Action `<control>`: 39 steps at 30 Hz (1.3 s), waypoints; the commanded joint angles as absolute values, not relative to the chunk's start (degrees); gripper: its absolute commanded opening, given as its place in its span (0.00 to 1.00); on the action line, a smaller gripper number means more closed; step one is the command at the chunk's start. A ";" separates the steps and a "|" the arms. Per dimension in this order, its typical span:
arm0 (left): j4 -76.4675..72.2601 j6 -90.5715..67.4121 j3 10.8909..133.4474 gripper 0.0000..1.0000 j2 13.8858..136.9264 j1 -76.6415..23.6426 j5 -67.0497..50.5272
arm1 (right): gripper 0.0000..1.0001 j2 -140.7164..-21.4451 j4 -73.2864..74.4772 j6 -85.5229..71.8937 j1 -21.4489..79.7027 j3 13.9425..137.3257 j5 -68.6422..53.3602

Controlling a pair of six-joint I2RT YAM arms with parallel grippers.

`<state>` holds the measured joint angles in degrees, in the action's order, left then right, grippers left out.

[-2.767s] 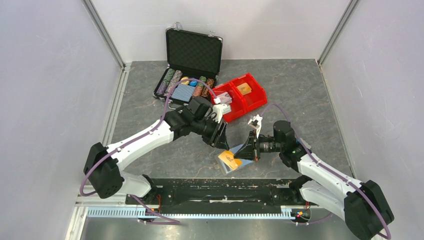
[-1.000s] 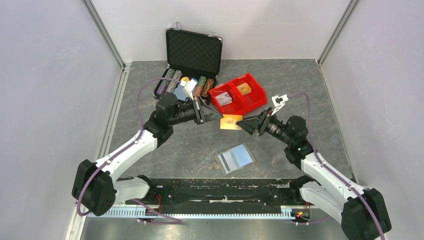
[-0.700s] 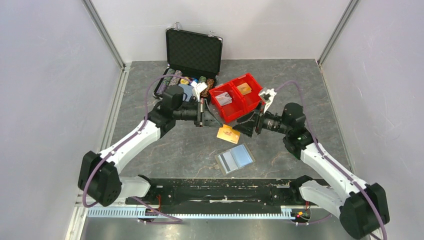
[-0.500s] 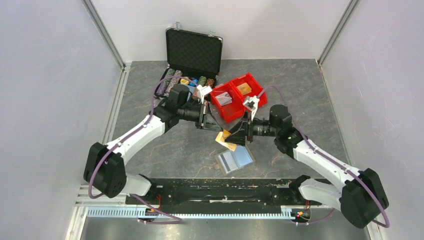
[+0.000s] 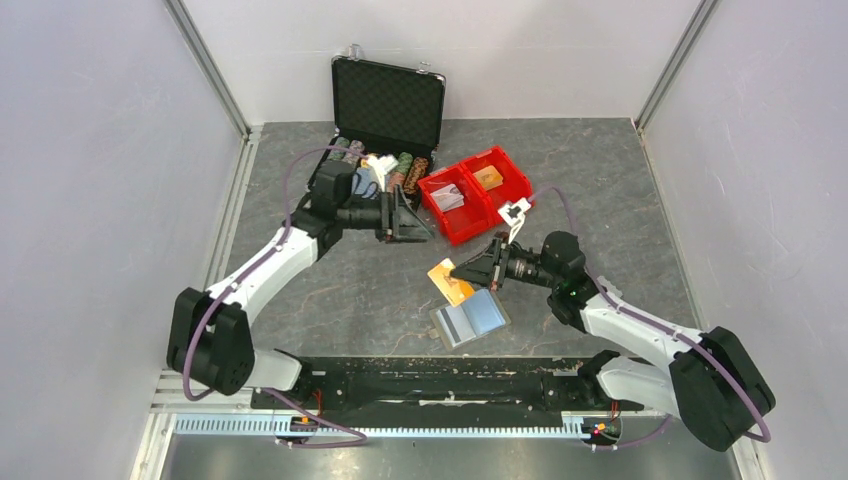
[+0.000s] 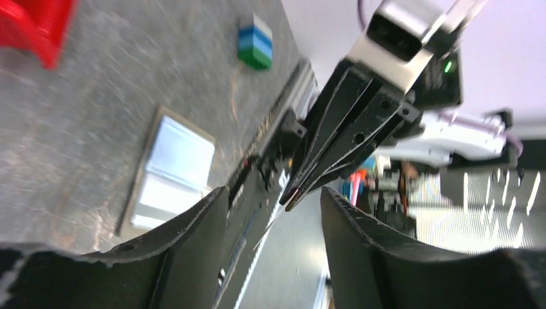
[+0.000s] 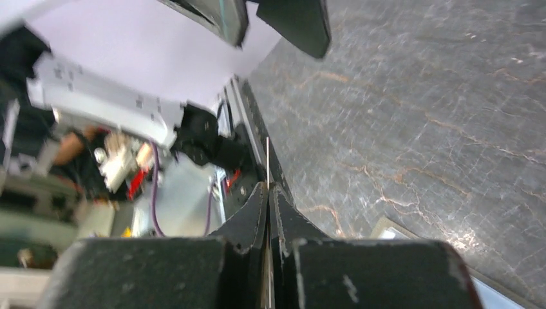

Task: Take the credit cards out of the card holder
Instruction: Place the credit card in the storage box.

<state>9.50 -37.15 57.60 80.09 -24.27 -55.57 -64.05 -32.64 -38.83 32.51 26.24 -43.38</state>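
The card holder [image 5: 470, 320] lies open and flat on the table near the front edge, grey strip and light blue panel up. It also shows in the left wrist view [image 6: 170, 170]. My right gripper [image 5: 472, 272] is shut on the orange-yellow credit card [image 5: 448, 281] and holds it tilted in the air just beyond the holder. The right wrist view shows the card [image 7: 267, 158] edge-on between the closed fingers. My left gripper [image 5: 408, 215] is open and empty, in the air near the red bins, pointing at the right gripper [image 6: 348, 141]. Blue and green cards show.
An open black poker-chip case [image 5: 385, 105] with chips and a blue deck stands at the back. Two red bins [image 5: 478, 192] with small packs sit to its right. A small blue-and-green stack [image 6: 255, 42] shows on the table in the left wrist view.
My right gripper carried the orange card up toward the bins, then partway back toward the holder. My left gripper swung back toward the chip case and opened.
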 commanded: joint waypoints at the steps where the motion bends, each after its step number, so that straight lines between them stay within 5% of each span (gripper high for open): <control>1: -8.29 -48.06 53.06 0.63 74.60 -21.35 -51.79 | 0.00 -62.49 -54.18 -57.93 32.63 20.30 -28.09; 11: -22.12 -55.52 44.77 0.72 72.51 -25.92 -46.07 | 0.00 -61.28 -65.44 -69.62 33.56 15.24 -7.87; 18: -26.73 -57.05 45.20 0.69 76.51 -31.03 -44.59 | 0.00 -62.09 -66.55 -71.04 33.75 14.95 -6.20; 33: -37.92 -62.82 44.50 0.03 82.38 -31.82 -49.74 | 0.06 -64.64 -70.57 -67.68 33.39 10.97 -15.76; 39: -33.26 -60.65 45.98 0.02 83.32 -31.08 -54.45 | 0.27 -63.92 -60.76 -58.64 28.23 16.35 -28.47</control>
<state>-33.58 -60.51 44.60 82.83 -31.59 -49.84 -64.38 -65.47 -66.32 31.42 11.55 -17.69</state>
